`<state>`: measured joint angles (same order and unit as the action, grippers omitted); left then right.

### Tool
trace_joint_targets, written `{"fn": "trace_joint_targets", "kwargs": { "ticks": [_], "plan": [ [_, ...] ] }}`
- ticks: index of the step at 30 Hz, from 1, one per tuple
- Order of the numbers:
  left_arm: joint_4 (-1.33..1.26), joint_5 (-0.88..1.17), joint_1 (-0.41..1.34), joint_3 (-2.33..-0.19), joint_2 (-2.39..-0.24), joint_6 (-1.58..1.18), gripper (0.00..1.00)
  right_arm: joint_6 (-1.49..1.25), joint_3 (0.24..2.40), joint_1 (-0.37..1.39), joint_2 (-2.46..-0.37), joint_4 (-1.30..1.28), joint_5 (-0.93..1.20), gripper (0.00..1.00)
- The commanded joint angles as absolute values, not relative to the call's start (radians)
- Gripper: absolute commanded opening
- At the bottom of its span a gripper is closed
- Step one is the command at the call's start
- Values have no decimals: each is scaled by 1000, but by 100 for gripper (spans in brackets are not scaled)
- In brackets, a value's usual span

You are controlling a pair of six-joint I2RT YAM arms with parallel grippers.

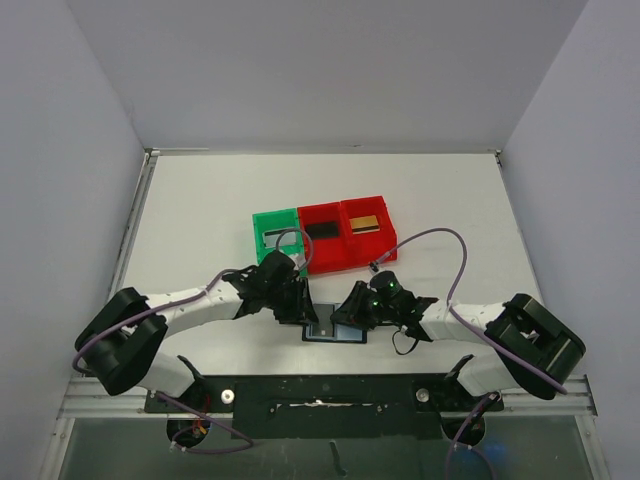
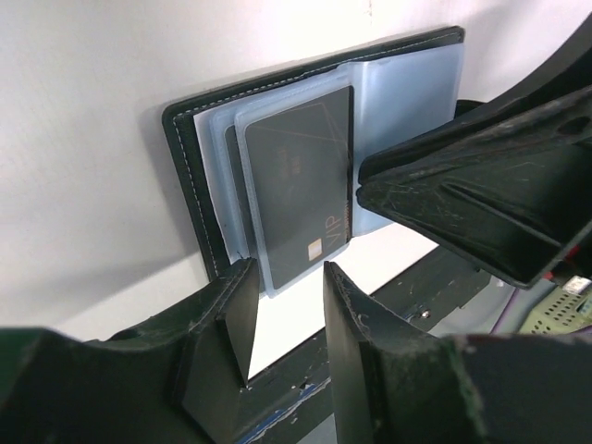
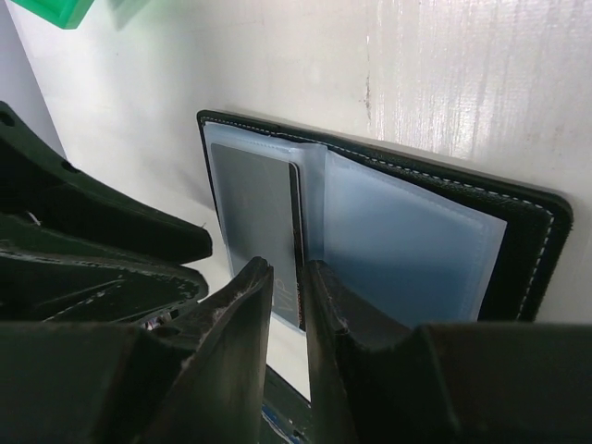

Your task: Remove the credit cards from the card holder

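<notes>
The card holder (image 1: 335, 332) lies open on the table near the front edge, between my two grippers. Its black cover (image 2: 181, 157) frames grey-blue sleeves, and a dark credit card (image 2: 301, 185) marked VIP sits in the front sleeve. My left gripper (image 2: 287, 310) is open, its tips on either side of that sleeve's lower corner. My right gripper (image 3: 289, 296) stands with a narrow gap, straddling the card's edge (image 3: 298, 222) by the fold; a pinch does not show. A gold card (image 1: 366, 222), a black card (image 1: 322, 230) and a silvery one (image 1: 283, 237) lie in bins.
One green bin (image 1: 262, 245) and two red bins (image 1: 330, 262) (image 1: 385, 238) stand side by side just beyond the grippers. The table's front edge and a black mounting rail (image 2: 435, 296) run close under the holder. White walls close in the sides.
</notes>
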<state>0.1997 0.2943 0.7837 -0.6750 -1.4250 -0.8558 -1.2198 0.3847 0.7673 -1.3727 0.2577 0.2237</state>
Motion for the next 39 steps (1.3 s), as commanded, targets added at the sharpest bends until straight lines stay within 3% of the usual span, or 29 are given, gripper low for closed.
{"fn": "trace_joint_targets", "kwargs": {
  "ticks": [1,5,14,25,39],
  "plan": [
    [200,278,796,-728,-1462,-823,32,-1205,383,765,-1376,307,241,22],
    [277,255,797,-781,-1501,-775,24,-1206,375,759,-1375,313,245,22],
    [243,284,798,-760,-1508,-773,24,-1213,366,754,-1410,349,264,22],
    [258,268,804,-767,-1525,-764,15,-1211,337,726,-1406,421,303,4],
    [304,206,806,-797,-1541,-755,10,-1199,306,706,-1366,394,305,0]
  ]
}}
